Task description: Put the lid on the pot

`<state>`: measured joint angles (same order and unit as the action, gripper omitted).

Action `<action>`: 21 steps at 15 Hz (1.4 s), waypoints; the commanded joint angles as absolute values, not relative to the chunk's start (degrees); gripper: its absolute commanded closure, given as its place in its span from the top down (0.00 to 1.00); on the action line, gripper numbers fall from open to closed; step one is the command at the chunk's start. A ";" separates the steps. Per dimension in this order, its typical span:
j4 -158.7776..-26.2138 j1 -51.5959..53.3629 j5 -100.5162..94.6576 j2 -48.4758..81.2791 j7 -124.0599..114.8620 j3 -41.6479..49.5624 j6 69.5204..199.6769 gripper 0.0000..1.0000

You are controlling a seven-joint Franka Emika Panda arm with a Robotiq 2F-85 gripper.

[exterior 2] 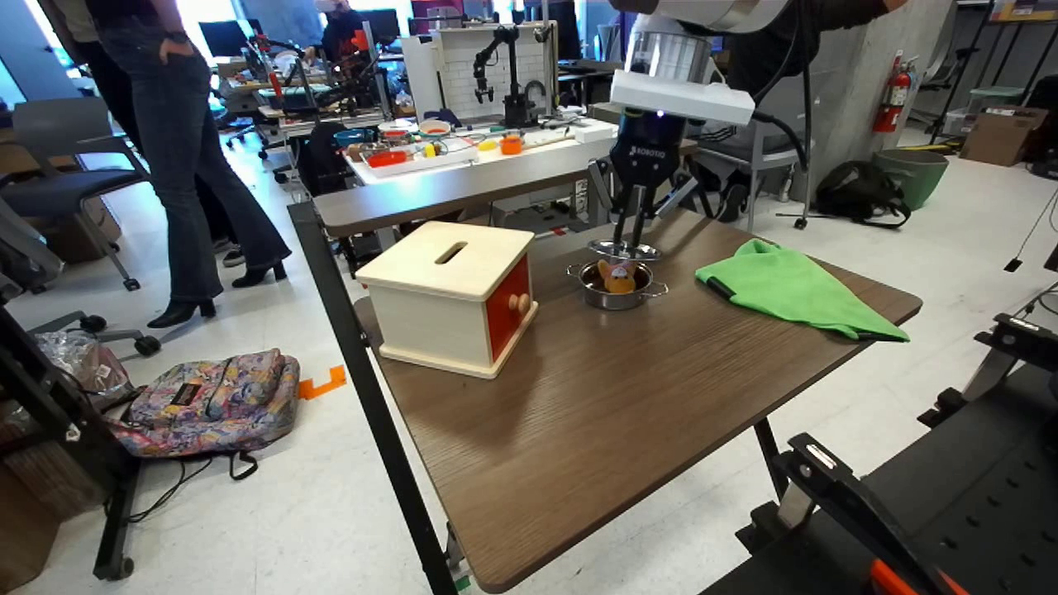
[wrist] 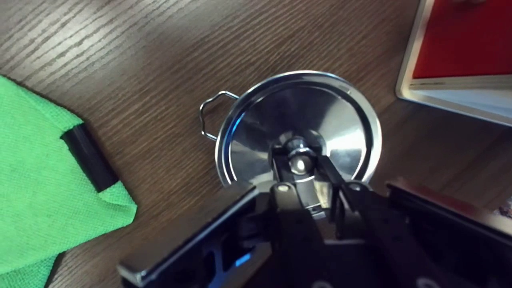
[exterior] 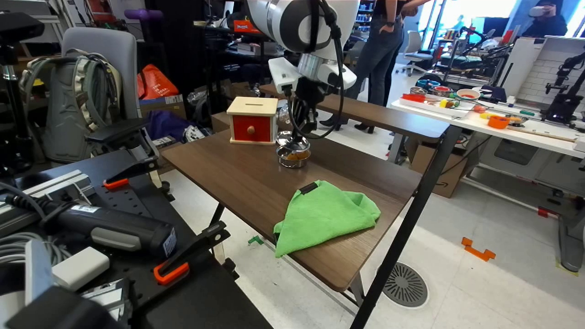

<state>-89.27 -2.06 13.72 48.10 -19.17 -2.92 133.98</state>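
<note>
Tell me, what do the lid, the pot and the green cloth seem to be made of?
The lid: polished metal, perhaps stainless steel, going by its mirror-like reflections.
The pot: probably similar metal, since its outside is silvery and gleams.
The green cloth: matte fabric, judging by its folds and fine-textured surface; maybe microfibre, though the exact fibre can't be told.

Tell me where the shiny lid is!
In an exterior view, the lid is right of the wooden box, held by the gripper just above the pot.
</note>
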 commanded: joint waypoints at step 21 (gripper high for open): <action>-97.94 4.17 10.71 48.16 -18.11 2.55 154.17 0.45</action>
